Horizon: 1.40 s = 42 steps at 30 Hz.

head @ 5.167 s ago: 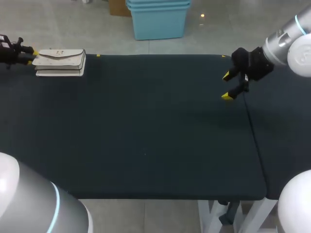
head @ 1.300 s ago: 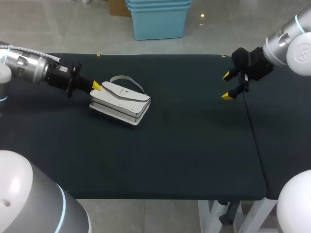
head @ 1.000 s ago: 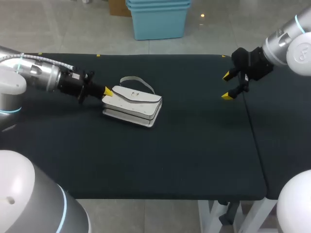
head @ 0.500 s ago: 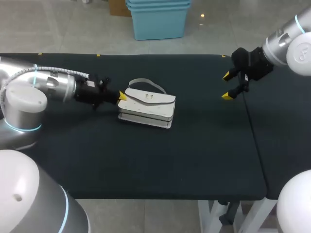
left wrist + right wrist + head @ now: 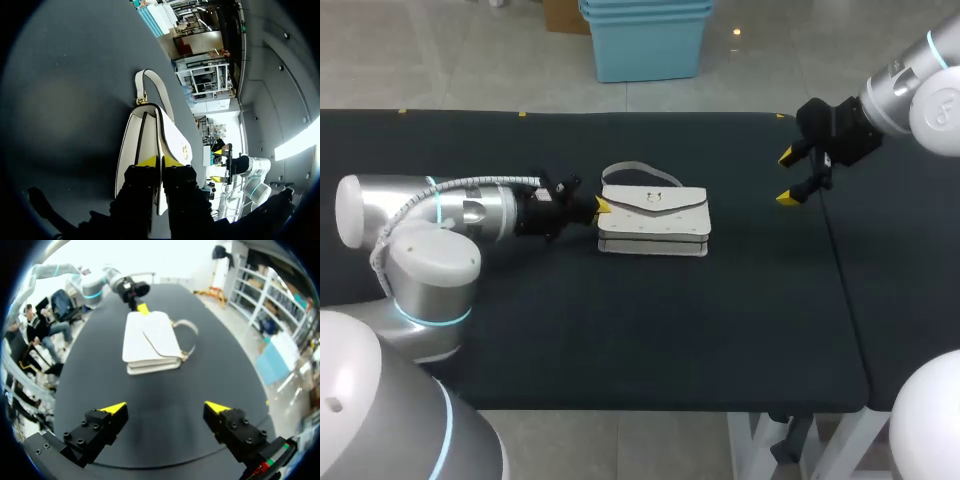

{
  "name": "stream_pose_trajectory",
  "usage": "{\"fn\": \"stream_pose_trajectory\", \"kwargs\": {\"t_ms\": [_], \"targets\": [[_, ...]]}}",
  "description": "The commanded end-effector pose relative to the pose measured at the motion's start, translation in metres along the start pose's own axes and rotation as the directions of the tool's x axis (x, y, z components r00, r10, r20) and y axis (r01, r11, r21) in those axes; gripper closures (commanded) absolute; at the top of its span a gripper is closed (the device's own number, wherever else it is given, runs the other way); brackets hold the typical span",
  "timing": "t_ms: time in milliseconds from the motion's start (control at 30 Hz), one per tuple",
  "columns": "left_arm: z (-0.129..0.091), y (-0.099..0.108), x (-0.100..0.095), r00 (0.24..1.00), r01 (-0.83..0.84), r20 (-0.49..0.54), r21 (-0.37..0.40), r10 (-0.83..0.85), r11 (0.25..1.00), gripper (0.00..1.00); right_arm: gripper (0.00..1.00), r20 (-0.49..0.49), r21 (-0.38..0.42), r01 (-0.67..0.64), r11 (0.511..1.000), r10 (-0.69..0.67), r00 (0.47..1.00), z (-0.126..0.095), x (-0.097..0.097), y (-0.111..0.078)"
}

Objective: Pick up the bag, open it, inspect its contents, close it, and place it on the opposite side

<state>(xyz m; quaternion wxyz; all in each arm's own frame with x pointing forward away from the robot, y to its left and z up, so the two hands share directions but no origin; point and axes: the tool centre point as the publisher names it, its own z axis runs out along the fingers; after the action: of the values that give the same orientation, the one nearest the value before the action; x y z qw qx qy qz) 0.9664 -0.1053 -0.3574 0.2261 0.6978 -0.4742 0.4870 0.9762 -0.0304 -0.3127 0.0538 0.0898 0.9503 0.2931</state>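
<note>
Left tool [image 5: 160, 161] has its two yellow tips pressed nearly together on a thin edge at the left end of the bag [image 5: 145, 135], pinching it there; seen from above, the same tool [image 5: 601, 206] meets the bag [image 5: 655, 222] at its upper left corner. That bag is pale cream with dark seams and lies flat on the dark counter [image 5: 620, 330], about midway across it and nearer its far edge than its near one, with the flap [image 5: 655, 203] closed over the top. A small metal clasp [image 5: 652, 197] sits in the middle of the flap. A short strap [image 5: 640, 172] arcs out from the bag's far side and rests on the counter just behind it; from the left wrist it shows as a loop [image 5: 155, 87] at the bag's end farthest from the tool. Left of the bag, the left arm [image 5: 470, 215] stretches low over the counter toward it. Well to the right of the bag, the right tool [image 5: 788, 178] hangs with its fingers spread wide and nothing between them; from its own wrist the tool [image 5: 165, 410] points toward the bag [image 5: 150, 340], which lies well ahead of it, with the left tool at the bag's far end.
</note>
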Motion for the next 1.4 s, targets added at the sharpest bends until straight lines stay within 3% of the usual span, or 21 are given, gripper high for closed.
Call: {"fn": "stream_pose_trajectory", "kwargs": {"t_ms": [33,433,800,1300,1333,1400], "targets": [[0.011,0.001,0.004,1.000,0.010,0.005,0.190,-0.011,0.982,1.00,0.00,-0.001,0.000,0.000,1.000,0.000,1.000,0.000,0.000,0.000],[0.010,-0.008,0.012,0.999,0.031,0.009,0.011,-0.031,0.999,1.00,0.00,-0.001,0.000,0.000,1.000,0.000,1.000,0.000,0.000,0.000],[0.018,-0.013,0.011,1.000,0.017,0.014,-0.207,-0.014,0.978,1.00,0.00,-0.001,0.000,0.000,1.000,0.000,1.000,0.000,0.000,0.000],[0.033,-0.004,0.012,1.000,-0.005,0.023,-0.191,0.009,0.982,1.00,0.00,-0.001,0.000,0.000,1.000,0.000,1.000,0.000,0.000,0.000],[0.033,-0.004,0.012,1.000,-0.003,0.025,-0.189,0.008,0.982,0.98,0.00,-0.001,0.000,0.000,1.000,0.000,1.000,0.000,0.000,0.000],[0.032,-0.004,0.012,1.000,-0.002,0.028,-0.187,0.007,0.982,0.26,0.00,-0.001,0.000,0.000,1.000,0.000,1.000,0.000,0.000,0.000]]}}
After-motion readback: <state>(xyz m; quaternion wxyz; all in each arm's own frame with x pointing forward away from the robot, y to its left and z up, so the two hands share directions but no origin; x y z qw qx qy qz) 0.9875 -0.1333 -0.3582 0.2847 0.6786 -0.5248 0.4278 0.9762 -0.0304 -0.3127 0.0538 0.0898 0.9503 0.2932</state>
